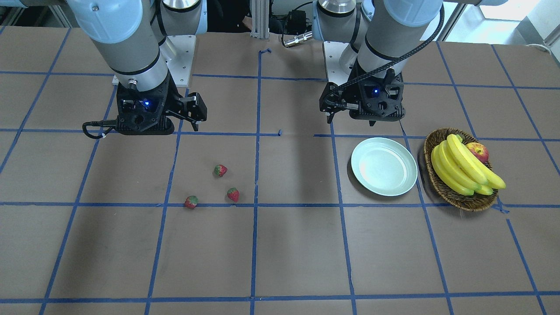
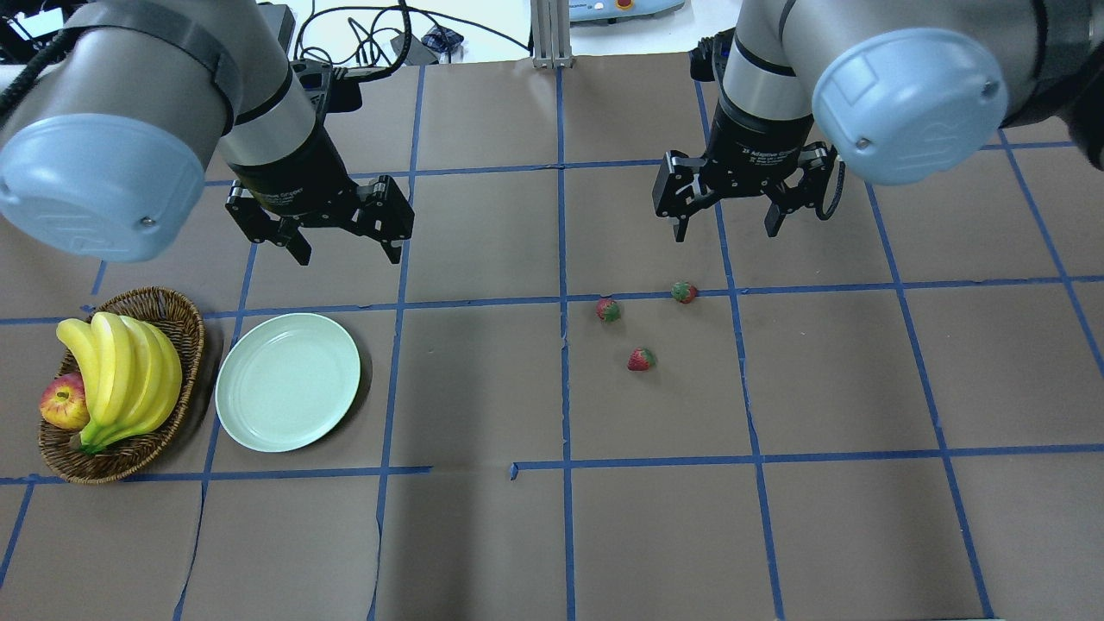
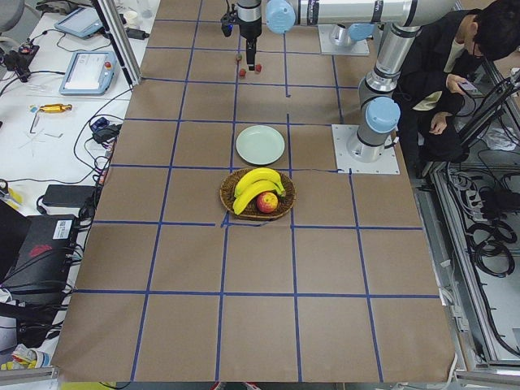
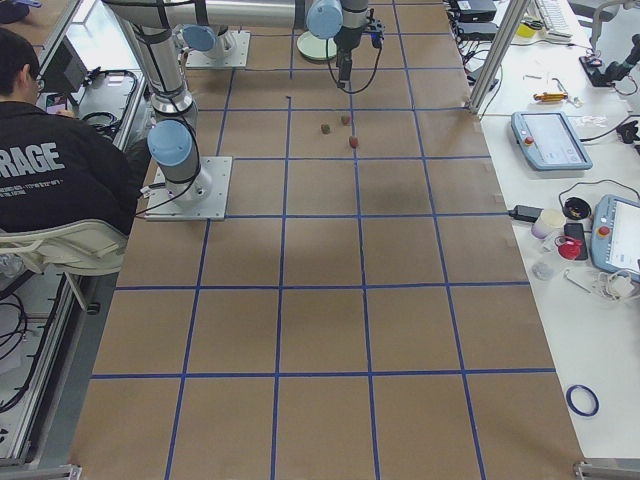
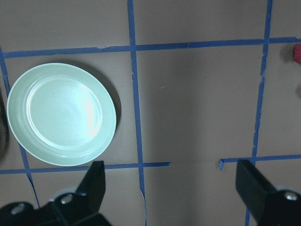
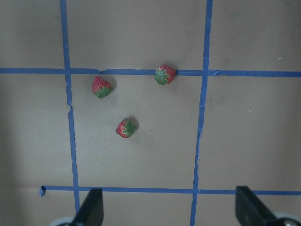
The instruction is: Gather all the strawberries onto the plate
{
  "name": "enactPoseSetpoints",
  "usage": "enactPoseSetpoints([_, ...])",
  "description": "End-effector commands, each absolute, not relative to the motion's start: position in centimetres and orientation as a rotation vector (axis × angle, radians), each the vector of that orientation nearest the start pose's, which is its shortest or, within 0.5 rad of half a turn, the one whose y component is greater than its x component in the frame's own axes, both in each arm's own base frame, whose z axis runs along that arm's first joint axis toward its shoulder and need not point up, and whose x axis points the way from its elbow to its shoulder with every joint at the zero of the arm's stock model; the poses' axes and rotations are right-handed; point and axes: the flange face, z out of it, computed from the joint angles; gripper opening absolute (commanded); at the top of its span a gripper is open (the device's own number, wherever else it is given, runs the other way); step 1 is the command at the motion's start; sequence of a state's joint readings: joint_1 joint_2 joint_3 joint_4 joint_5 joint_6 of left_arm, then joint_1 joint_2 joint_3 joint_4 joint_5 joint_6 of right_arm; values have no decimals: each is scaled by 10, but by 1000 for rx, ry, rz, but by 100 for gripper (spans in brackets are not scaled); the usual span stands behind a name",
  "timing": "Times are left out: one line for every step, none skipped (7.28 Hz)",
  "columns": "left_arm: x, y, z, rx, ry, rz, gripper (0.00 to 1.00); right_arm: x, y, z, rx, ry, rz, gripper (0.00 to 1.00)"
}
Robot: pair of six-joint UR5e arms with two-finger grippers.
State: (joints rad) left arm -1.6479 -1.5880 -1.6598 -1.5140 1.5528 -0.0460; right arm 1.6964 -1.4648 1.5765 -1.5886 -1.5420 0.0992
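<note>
Strawberries (image 2: 640, 359) on table (image 2: 517, 535) near right tool (image 2: 724, 231), not touching; left tool (image 2: 349, 255) likewise spread apart.

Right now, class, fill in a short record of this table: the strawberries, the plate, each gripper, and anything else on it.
strawberries: three, loose on the table, none on the plate
plate: pale green, empty, beside the basket
left gripper: open, empty, above the table near the plate
right gripper: open, empty, above the table near the strawberries
basket: wicker, holds bananas and an apple
</note>
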Motion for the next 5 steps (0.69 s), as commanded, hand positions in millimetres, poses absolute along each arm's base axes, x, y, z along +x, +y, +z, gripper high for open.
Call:
enactPoseSetpoints([-172,-480,441,48,3155,82,100,201,-507,424,-48,3121,176,100])
enactPoseSetpoints([-173,-481,439,45,3155,86,100,201,-514,412,-40,3120,202,100])
enactPoseSetpoints([-172,-481,439,45,3153,89,100,199,-530,401,-33,3142,138,100])
enactPoseSetpoints([-172,-483,436,43,3153,98,100,200,-542,384,-7,3146,149,100])
enactPoseSetpoints([-173,-483,436,40,3156,96,100,201,-553,363,67,3145,171,100])
